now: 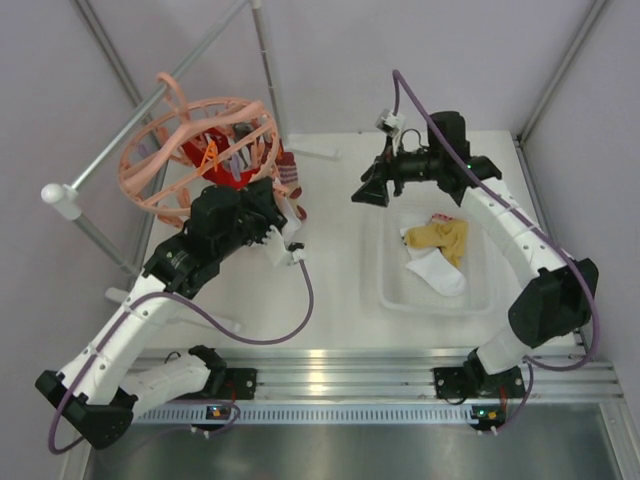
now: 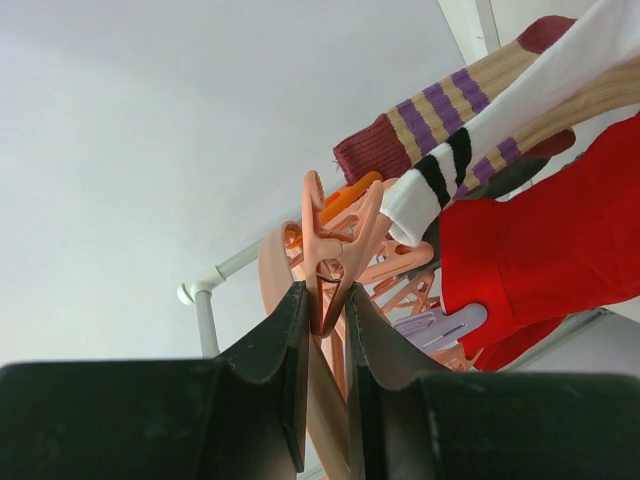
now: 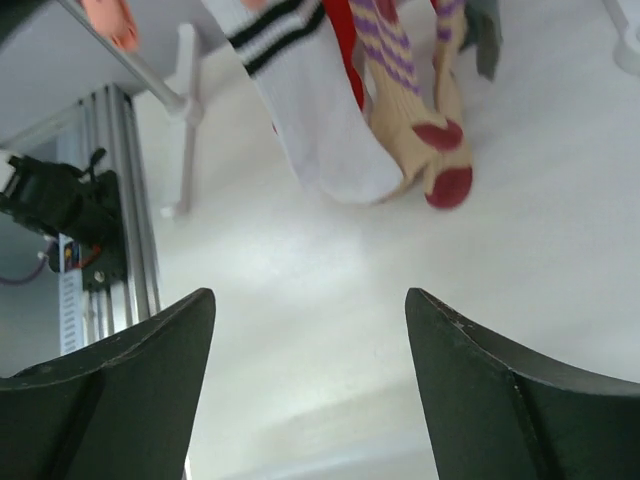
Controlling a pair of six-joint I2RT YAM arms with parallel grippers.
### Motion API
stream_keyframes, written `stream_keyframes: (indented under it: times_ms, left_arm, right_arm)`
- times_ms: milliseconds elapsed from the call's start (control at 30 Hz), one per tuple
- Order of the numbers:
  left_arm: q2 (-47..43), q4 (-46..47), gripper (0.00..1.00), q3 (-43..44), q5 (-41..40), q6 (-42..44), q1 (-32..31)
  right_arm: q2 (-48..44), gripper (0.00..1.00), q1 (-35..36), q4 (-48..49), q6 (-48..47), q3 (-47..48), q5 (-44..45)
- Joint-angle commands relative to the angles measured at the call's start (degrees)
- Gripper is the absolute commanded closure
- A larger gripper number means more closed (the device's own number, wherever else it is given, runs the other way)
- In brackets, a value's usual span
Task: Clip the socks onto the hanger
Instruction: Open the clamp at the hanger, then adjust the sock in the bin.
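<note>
The peach-pink hanger point(image 1: 190, 150) hangs from the grey rail at the back left. My left gripper point(image 1: 272, 218) is under its right side. In the left wrist view it point(image 2: 326, 292) is shut on the handles of a peach clip point(image 2: 338, 240). A white sock with black stripes point(image 2: 440, 185), a red sock point(image 2: 545, 255) and a red-and-beige striped sock point(image 2: 430, 115) hang beside it. My right gripper point(image 1: 368, 190) is open and empty above the table. It point(image 3: 310, 300) faces the hanging white sock point(image 3: 315, 130) and striped sock point(image 3: 425, 120). A mustard sock point(image 1: 440, 236) and a white sock point(image 1: 438, 270) lie in the tray.
A clear plastic tray point(image 1: 395, 295) sits at the right centre of the table. The grey rail point(image 1: 150, 110) and its white foot point(image 1: 315, 152) stand at the back left. The aluminium base rail point(image 1: 340, 375) runs along the near edge.
</note>
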Motion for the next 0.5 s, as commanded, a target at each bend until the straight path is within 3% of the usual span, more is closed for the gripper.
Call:
stream_keyframes:
  times_ms: [0, 67, 200, 333, 467]
  left_arm:
    - [-1.79, 4.66, 1.00, -0.71, 2.02, -1.61, -0.02]
    - [-2.15, 4.83, 1.00, -0.71, 2.02, -1.96, -0.02]
    - [-2.58, 5.18, 1.00, -0.88, 3.60, -2.31, -0.02]
    - [-2.94, 5.19, 1.00, -1.15, 3.69, -2.31, -0.02]
    - [-3.20, 5.36, 1.00, -1.32, 3.69, -2.40, -0.02]
  right_arm:
    - [-4.49, 0.25, -4.68, -13.71, -9.95, -1.78, 4.18]
    - [-5.11, 0.26, -6.96, -17.44, -17.14, -3.01, 6.81]
    - [-5.29, 0.29, -11.18, -21.41, -22.72, -6.96, 15.08]
    - [-5.02, 0.34, -16.63, -27.63, -25.69, -8.38, 15.18]
    - [-7.47, 0.36, -19.53, -34.41, -36.77, -13.20, 17.19]
